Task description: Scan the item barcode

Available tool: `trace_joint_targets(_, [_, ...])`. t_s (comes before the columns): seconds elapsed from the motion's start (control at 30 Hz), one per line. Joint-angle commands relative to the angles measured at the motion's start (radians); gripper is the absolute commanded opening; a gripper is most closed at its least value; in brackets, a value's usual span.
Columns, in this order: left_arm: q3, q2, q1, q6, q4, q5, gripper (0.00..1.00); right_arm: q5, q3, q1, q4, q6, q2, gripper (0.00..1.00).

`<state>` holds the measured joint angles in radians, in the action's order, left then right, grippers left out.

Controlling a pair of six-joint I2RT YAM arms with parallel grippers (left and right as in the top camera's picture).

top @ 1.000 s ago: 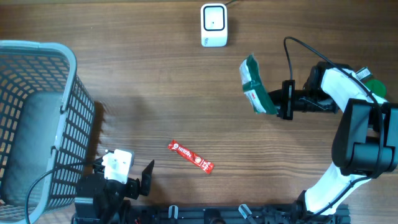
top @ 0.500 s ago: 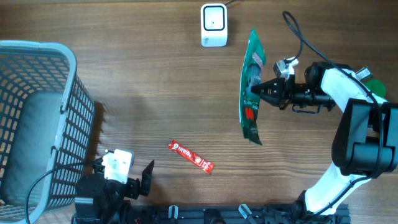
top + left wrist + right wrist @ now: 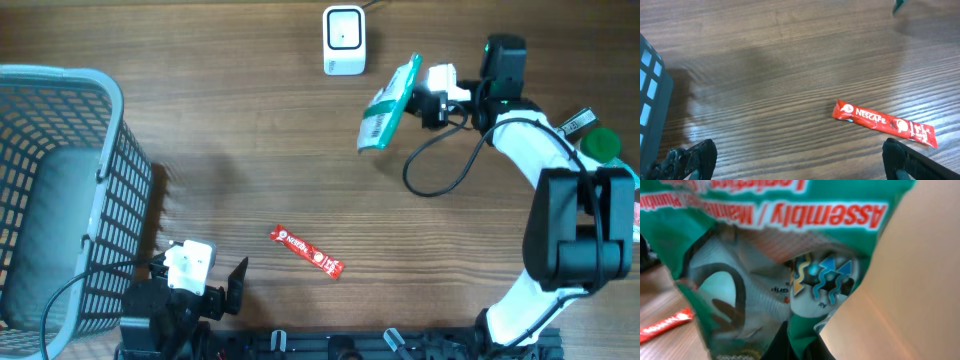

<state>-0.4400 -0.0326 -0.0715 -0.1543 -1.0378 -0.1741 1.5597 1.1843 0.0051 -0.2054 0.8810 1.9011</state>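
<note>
The right claw [image 3: 428, 98] is clamped shut on the upper edge of the green packet [image 3: 390, 103]. Over the last second the arm has carried the packet from mid-table up toward the scanner [image 3: 343, 40] and turned it from hanging end-down to a tilted pose. The packet is now off the table, just right of the scanner and not touching it.

Judgement: presentation to the scanner is under way. The barcode position cannot be determined, because the packet fills the right wrist view.

Clearances:
- The table [image 3: 250, 150] around the scanner is open.
- The arm's cable [image 3: 430, 180] loops below the packet.
- The red sachet [image 3: 306, 251] and the basket [image 3: 60, 180] are well apart.
- The left claw [image 3: 797, 152] stands wide, holding nothing.
</note>
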Motion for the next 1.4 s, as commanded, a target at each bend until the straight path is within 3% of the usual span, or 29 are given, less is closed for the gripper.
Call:
trace_joint_targets(0.0, [0.001, 0.005, 0.003, 0.005, 0.005, -0.008, 1.00, 0.064, 0.024, 0.015, -0.371, -0.361, -0.164, 0.04])
trace_joint_targets(0.03, [0.001, 0.005, 0.003, 0.005, 0.005, -0.008, 1.00, 0.064, 0.024, 0.020, -0.454, -0.398, -0.207, 0.04])
trace_joint_targets(0.1, [0.001, 0.005, 0.003, 0.005, 0.005, -0.008, 1.00, 0.064, 0.021, 0.025, -0.464, -0.403, -0.295, 0.04])
trace_joint_targets(0.23, [0.001, 0.005, 0.003, 0.005, 0.005, -0.008, 1.00, 0.065, 0.018, 0.023, -0.207, -0.410, -0.424, 0.04])
trace_joint_targets(0.37, [0.001, 0.005, 0.003, 0.005, 0.005, -0.008, 1.00, 0.064, 0.018, -0.033, -0.101, -0.397, -0.628, 0.04])
trace_joint_targets(0.43, [0.001, 0.005, 0.003, 0.005, 0.005, -0.008, 1.00, 0.064, 0.018, -0.086, 0.076, -0.298, -0.715, 0.04])
trace_joint_targets(0.53, [0.001, 0.005, 0.003, 0.005, 0.005, -0.008, 1.00, 0.064, 0.018, -0.138, 0.388, -0.002, -0.845, 0.04])
trace_joint_targets(0.67, [0.001, 0.005, 0.003, 0.005, 0.005, -0.008, 1.00, 0.064, 0.018, -0.138, 0.346, 0.179, -0.920, 0.04])
trace_joint_targets(0.8, [0.001, 0.005, 0.003, 0.005, 0.005, -0.008, 1.00, 0.064, 0.018, -0.138, 0.245, 0.175, -0.941, 0.04])
trace_joint_targets(0.87, [0.001, 0.005, 0.003, 0.005, 0.005, -0.008, 1.00, 0.039, 0.018, -0.138, 0.285, 0.085, -0.937, 0.04])
trace_joint_targets(0.93, [0.001, 0.005, 0.003, 0.005, 0.005, -0.008, 1.00, -0.157, 0.018, -0.137, 0.401, -0.075, -0.888, 0.04])
trace_joint_targets(0.97, [0.001, 0.005, 0.003, 0.005, 0.005, -0.008, 1.00, -0.245, 0.018, -0.137, 0.482, -0.235, -0.836, 0.04])
trace_joint_targets(1.0, [0.001, 0.005, 0.003, 0.005, 0.005, -0.008, 1.00, -0.266, 0.018, -0.137, 0.547, -0.539, -0.735, 0.04])
trace_joint_targets(1.13, [0.001, 0.005, 0.003, 0.005, 0.005, -0.008, 1.00, -0.273, 0.018, -0.137, 0.680, -1.086, -0.494, 0.04])
trace_joint_targets(1.23, [0.001, 0.005, 0.003, 0.005, 0.005, -0.008, 1.00, -0.481, 0.018, -0.098, 0.544, -1.595, -0.248, 0.05])
trace_joint_targets(1.3, [0.001, 0.005, 0.003, 0.005, 0.005, -0.008, 1.00, -0.578, 0.018, -0.060, 0.420, -1.741, -0.155, 0.05])
trace_joint_targets(1.37, [0.001, 0.005, 0.003, 0.005, 0.005, -0.008, 1.00, -0.804, 0.023, 0.015, 0.303, -1.925, -0.084, 0.04])
